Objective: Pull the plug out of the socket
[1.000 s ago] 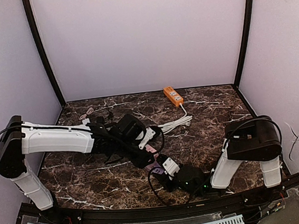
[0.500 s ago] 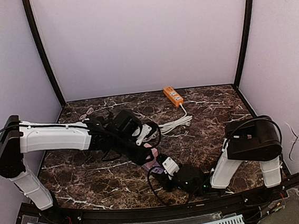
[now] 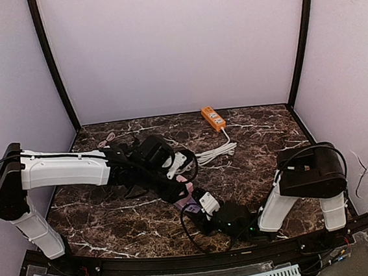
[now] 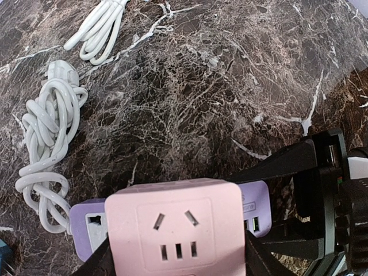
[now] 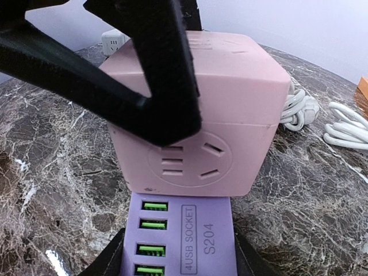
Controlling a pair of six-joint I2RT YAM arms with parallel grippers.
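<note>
A pink cube plug sits on top of a purple USB socket block near the table's front middle. My left gripper is shut on the pink cube; in the left wrist view the cube fills the space between my fingers and the purple block shows behind it. My right gripper is shut on the purple block. In the right wrist view the purple block lies between my fingers with the pink cube directly against its far end, no gap visible. The left gripper's black finger crosses the cube.
An orange power strip lies at the back with its white cable coiled behind the cube. More bundled white cable lies at the back left and shows in the left wrist view. Walls enclose the table.
My left arm has barely moved. Both grippers keep their hold; the right arm has barely moved.
</note>
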